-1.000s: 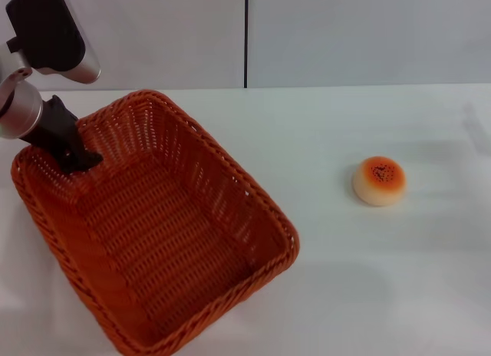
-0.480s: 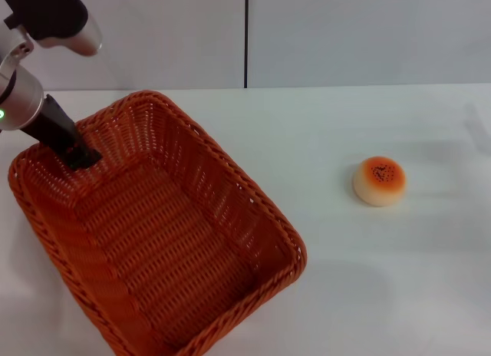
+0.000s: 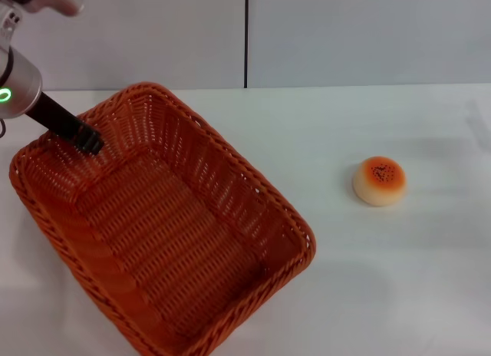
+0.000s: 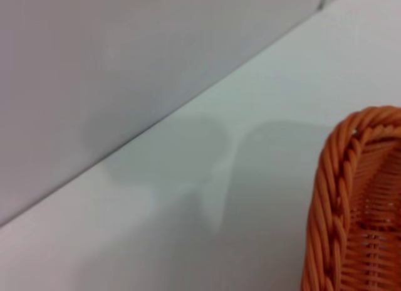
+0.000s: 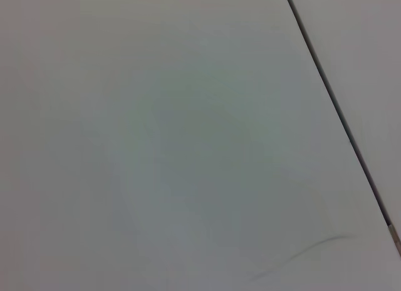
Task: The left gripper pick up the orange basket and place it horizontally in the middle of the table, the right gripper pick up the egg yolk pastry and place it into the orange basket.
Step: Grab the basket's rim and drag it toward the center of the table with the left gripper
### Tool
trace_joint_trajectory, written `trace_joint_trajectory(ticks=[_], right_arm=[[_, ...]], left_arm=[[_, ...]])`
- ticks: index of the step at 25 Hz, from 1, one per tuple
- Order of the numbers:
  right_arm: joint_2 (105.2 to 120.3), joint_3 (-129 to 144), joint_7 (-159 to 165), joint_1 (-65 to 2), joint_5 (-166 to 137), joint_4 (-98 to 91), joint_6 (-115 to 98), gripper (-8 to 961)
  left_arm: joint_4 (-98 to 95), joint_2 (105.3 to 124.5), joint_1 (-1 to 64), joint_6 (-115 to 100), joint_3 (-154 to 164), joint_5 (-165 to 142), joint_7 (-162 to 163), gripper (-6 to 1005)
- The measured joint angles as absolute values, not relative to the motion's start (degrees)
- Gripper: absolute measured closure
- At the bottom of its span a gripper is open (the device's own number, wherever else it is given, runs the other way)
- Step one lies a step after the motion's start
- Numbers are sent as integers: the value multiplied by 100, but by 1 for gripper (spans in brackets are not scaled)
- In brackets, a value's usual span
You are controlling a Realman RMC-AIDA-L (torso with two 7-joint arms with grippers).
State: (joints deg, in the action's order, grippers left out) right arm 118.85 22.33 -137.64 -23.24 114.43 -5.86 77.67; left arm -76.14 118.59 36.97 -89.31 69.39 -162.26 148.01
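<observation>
The orange basket (image 3: 230, 179) lies at an angle on the left half of the white table (image 3: 383, 287), its long side running from far left to near right. My left gripper (image 3: 90, 141) is at the basket's far-left rim, its dark fingers shut on the braided edge. A piece of that rim (image 4: 332, 203) shows in the left wrist view. The egg yolk pastry (image 3: 379, 180) sits alone on the table to the right, well apart from the basket. My right gripper is out of view.
A pale wall with a dark vertical seam (image 3: 246, 37) stands behind the table. The right wrist view holds only a plain white surface crossed by a dark seam (image 5: 338, 115).
The left gripper has lifted a little with the rim in its hold. The basket has swung with it, its near-right corner sliding farther right. The pastry has not moved.
</observation>
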Motion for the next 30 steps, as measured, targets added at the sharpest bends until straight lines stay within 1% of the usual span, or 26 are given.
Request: trace_joint_trajectory(ticks=[5,16,21,22,23,24,28,30], right_arm=[[11891,2196,-13767,-2318,11443,-672,7746,267],[11862,2162,-13767,-2266,11440,-969,7733,269],[11851,2163,-13765,-2204,11428,-1213,7666,270],[11839,2163,-13755,-2187,11425,-1250,7686,270],[11777,2165,-13744,-2167,11414,-1260,7712,270],[11777,2165,-13744,-2167,11414,-1260,7712,270],[11637,2165,-13738,-2146,11406,-1200,7714,271],[11617,2164,-13737,-2145,11406,-1189,7714,271]], left_arm=[[-7507,11860,3825,-9067,6835,-16255,15394,777],[-7464,11854,3771,-8776,6331,-15906,16441,787],[-7036,11875,3888,-8653,5948,-15879,16498,793],[-6924,11876,3918,-8616,5859,-15897,16500,794],[-6760,11877,3945,-8540,5685,-15971,16505,795],[-6760,11877,3945,-8540,5685,-15971,16505,797],[-6639,11885,3961,-8512,5299,-16273,16510,807],[-6646,11887,3959,-8526,5224,-16298,16512,813]])
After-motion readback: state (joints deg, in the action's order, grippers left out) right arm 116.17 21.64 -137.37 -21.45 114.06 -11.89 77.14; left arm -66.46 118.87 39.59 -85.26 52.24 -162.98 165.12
